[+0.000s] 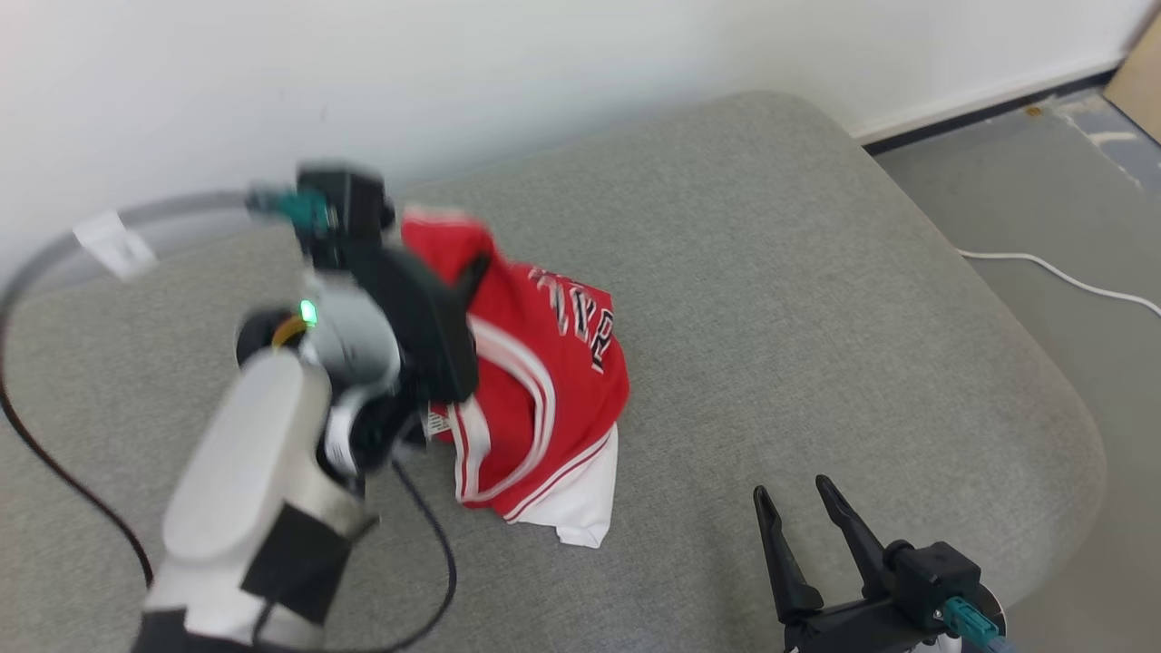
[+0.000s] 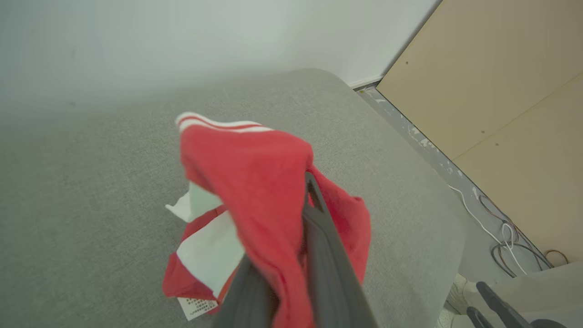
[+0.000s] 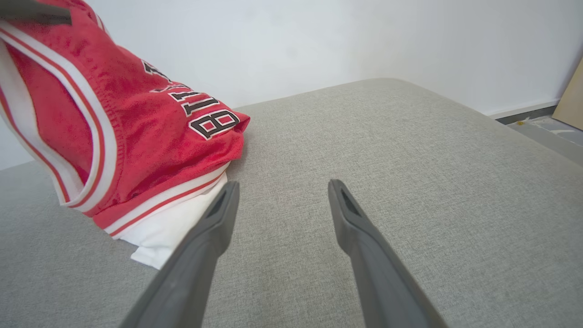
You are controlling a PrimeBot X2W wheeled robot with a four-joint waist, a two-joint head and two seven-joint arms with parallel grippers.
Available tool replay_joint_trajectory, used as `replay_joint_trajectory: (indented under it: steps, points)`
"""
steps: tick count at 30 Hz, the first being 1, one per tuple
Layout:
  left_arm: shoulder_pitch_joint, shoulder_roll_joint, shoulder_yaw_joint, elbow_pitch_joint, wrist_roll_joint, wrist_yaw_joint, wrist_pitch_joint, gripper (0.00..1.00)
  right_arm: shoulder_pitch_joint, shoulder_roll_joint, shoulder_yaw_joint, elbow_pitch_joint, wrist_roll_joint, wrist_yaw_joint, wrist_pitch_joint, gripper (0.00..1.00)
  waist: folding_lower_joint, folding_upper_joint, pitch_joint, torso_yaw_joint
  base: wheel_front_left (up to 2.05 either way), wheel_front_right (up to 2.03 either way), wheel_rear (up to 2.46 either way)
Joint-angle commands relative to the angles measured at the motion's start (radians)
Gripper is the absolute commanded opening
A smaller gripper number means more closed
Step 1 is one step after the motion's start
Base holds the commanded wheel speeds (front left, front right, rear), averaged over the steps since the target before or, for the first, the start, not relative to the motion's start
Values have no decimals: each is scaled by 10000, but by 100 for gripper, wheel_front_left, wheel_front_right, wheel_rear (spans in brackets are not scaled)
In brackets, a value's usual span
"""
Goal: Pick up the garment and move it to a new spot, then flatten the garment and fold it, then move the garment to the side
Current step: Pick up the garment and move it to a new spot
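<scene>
The garment [image 1: 544,381] is a red jersey with white trim and black lettering, bunched on the grey cushion [image 1: 816,299]. My left gripper [image 1: 467,272] is shut on the jersey's upper fold and holds it lifted, while the lower hem still rests on the cushion. In the left wrist view red cloth [image 2: 255,182] drapes over the closed fingers [image 2: 319,237]. My right gripper [image 1: 796,497] stands open near the front of the cushion, right of the jersey and apart from it. The right wrist view shows its spread fingers [image 3: 214,223] beside the jersey [image 3: 127,136].
A white wall runs behind the cushion. Grey floor lies to the right with a white cable [image 1: 1061,277] and a tan board [image 2: 501,91]. A dark cable [image 1: 54,472] trails across the cushion's left side. The right half of the cushion is bare.
</scene>
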Motion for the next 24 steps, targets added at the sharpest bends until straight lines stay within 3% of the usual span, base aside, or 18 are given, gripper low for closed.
replay_joint_trajectory:
  steps: [1, 6, 7, 9, 17, 22, 24]
  points:
    - [505, 54, -120, 391, 291, -46, -413, 0, -153, -6, 4, 19, -22, -21, -71, 100, -1, -1, 282, -307, 0, 0, 0]
    - [1338, -57, -494, 1510, 899, 129, -1522, 0, -121, -6, -53, 41, -187, -21, -47, 100, -1, -1, 222, -215, 0, 0, 0]
    - [1472, -117, -611, 1755, 1000, 161, -1713, 9, -96, -5, -58, 28, -207, -21, -17, 100, -1, -1, 199, -174, 0, 0, 0]
    - [1592, -179, -738, 2130, 1230, 200, -2242, 100, -25, -8, -99, 8, -259, -21, 46, 100, -1, -1, 128, -54, 0, 0, 0]
    - [2492, -381, -194, 2108, 1255, 348, -5509, 100, 395, -11, -445, -165, -501, -21, 302, 100, -1, -1, -545, 667, 0, 0, 0]
    - [3901, -18, 188, 1121, 1576, 641, -7590, 100, 782, -8, -992, -527, -866, -21, 550, 100, -1, -1, -1041, 1474, 0, 0, 0]
    - [4479, 152, 341, 653, 1654, 722, -7929, 100, 898, -12, -1140, -710, -967, -21, 617, 100, -1, -1, -1163, 1747, 0, 0, 0]
